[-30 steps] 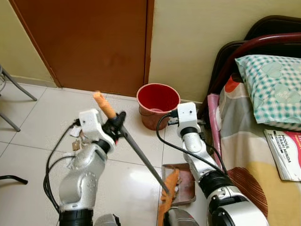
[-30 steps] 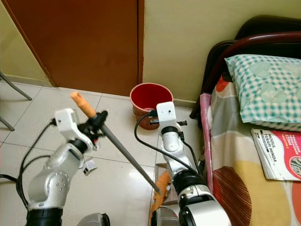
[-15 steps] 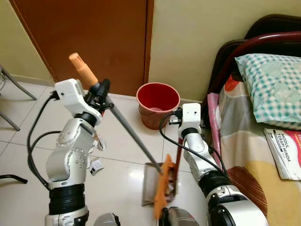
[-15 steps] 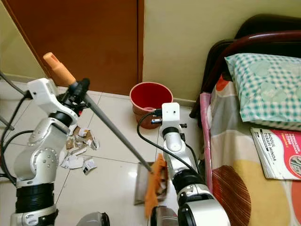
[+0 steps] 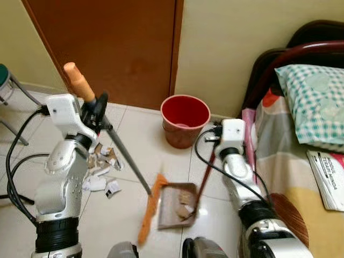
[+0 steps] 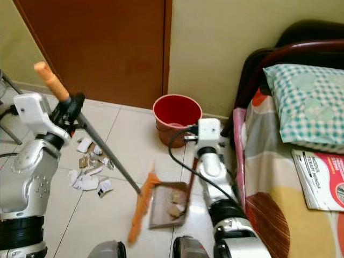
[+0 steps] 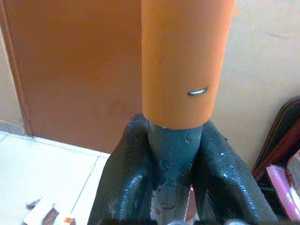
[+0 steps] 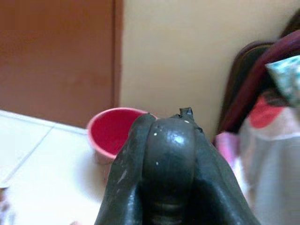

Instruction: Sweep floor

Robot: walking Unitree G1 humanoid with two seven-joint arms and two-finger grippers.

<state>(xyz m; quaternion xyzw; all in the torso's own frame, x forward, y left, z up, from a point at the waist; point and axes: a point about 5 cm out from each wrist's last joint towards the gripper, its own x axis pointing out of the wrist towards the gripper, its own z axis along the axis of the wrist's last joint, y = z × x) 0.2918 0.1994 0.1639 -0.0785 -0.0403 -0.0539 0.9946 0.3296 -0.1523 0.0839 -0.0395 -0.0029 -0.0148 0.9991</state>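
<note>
Since half a second ago, the orange bristle head of the long grey-shafted broom [image 5: 149, 207] is swinging off the brown long-handled dustpan [image 5: 176, 205] and out over the tile; it is now standing just beside the pan's open left edge, slightly blurred.

Left gripper [image 5: 100, 109] is clamping the grey shaft just below the orange handle cap, both black fingers [image 7: 123, 176] pressed on it in the wrist view. Shaft is running diagonally, from the gripper near the door down toward the pan.

Right gripper [image 8: 166, 154] is closing round the dark top of the dustpan's upright red handle, with the silver right arm [image 5: 236, 161] standing between the red plastic bucket [image 5: 185, 120] and the bed.

Pan is holding a few pale scraps already. Main pile of torn paper scraps [image 5: 102, 171] is lying on the white tiles to the robot's left of the broom head, near the left arm, well apart from the pan mouth.

Judgement: next stroke needs the bristles carried further left past the pile, then drawn rightward along the floor toward the pan. Left arm is the nearer one.
</note>
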